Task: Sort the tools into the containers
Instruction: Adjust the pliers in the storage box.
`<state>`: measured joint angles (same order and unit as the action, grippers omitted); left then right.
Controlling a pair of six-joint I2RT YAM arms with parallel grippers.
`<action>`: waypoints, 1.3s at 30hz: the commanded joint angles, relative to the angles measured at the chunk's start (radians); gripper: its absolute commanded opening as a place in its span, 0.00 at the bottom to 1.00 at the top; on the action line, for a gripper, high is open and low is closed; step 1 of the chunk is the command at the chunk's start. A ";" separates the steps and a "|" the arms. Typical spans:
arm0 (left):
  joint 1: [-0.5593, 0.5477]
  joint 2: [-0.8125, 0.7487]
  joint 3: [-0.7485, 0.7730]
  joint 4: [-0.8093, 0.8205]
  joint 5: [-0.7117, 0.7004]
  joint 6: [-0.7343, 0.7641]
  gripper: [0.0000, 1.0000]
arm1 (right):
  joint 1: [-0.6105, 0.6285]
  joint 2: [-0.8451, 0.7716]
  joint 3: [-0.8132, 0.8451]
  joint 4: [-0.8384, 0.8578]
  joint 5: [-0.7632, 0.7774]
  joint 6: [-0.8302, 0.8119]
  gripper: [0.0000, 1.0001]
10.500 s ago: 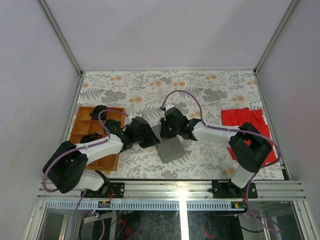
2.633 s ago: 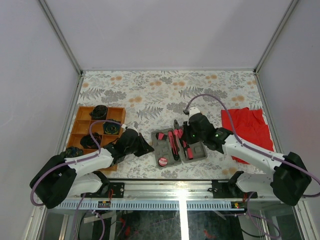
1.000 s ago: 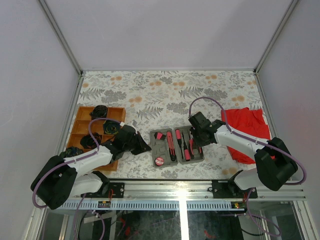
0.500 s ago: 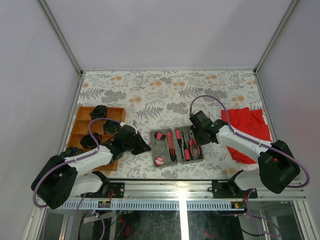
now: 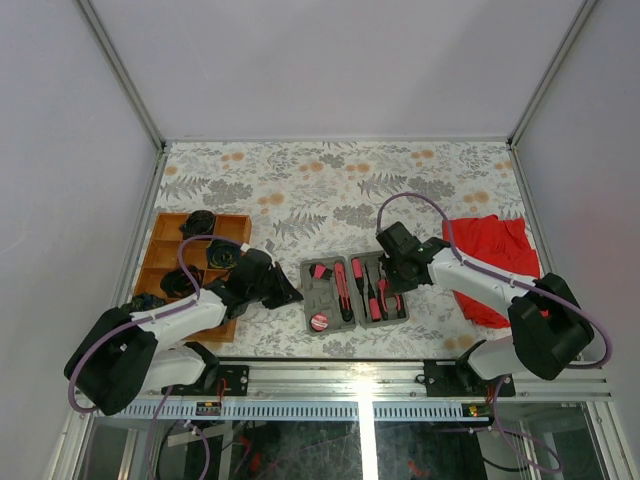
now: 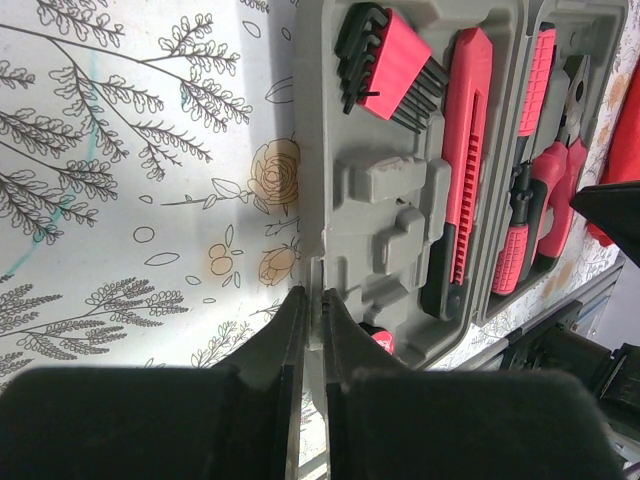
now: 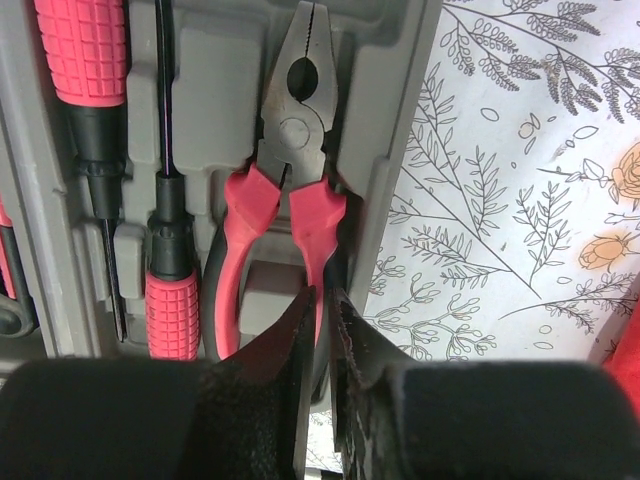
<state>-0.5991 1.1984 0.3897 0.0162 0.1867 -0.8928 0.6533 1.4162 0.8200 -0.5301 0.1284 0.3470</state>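
Nearest us the open grey case (image 5: 326, 297) lies flat on the flowered table (image 5: 300, 180), a round pink disc (image 5: 319, 322) in its near left corner. Our left gripper (image 6: 312, 296) sits at its left rim, fingers pressed together; whether they pinch the rim we cannot tell. Our right gripper (image 7: 322, 296) has its fingers narrow around one handle of the pliers (image 7: 292, 130), which lie in their recess beside the screwdrivers (image 7: 172, 310). Farther off, the wooden tray (image 5: 163, 252) is left, the red cloth (image 5: 490, 245) right.

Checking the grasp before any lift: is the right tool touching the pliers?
Touching. The right wrist view shows the right tool pinching one pink handle of the pliers, the one nearer the case wall, with a finger on each side and no gap visible.
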 commanded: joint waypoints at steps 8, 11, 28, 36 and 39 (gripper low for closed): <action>0.007 0.052 -0.007 -0.021 -0.002 0.018 0.00 | -0.003 0.087 0.031 -0.034 -0.095 0.008 0.12; 0.007 0.054 -0.005 -0.022 -0.004 0.020 0.00 | -0.004 0.114 0.029 -0.024 -0.108 0.020 0.11; 0.007 0.052 0.001 -0.022 -0.008 0.022 0.00 | -0.004 -0.065 0.038 0.016 0.049 0.041 0.28; 0.007 0.022 -0.003 -0.035 -0.010 0.034 0.06 | -0.067 -0.221 -0.044 0.066 0.183 0.137 0.42; 0.007 -0.009 -0.012 -0.042 -0.017 0.035 0.12 | -0.156 -0.270 -0.112 0.123 0.122 0.155 0.44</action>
<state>-0.5930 1.2156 0.3969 0.0299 0.1997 -0.8883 0.5945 1.2041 0.7818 -0.4751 0.2447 0.4461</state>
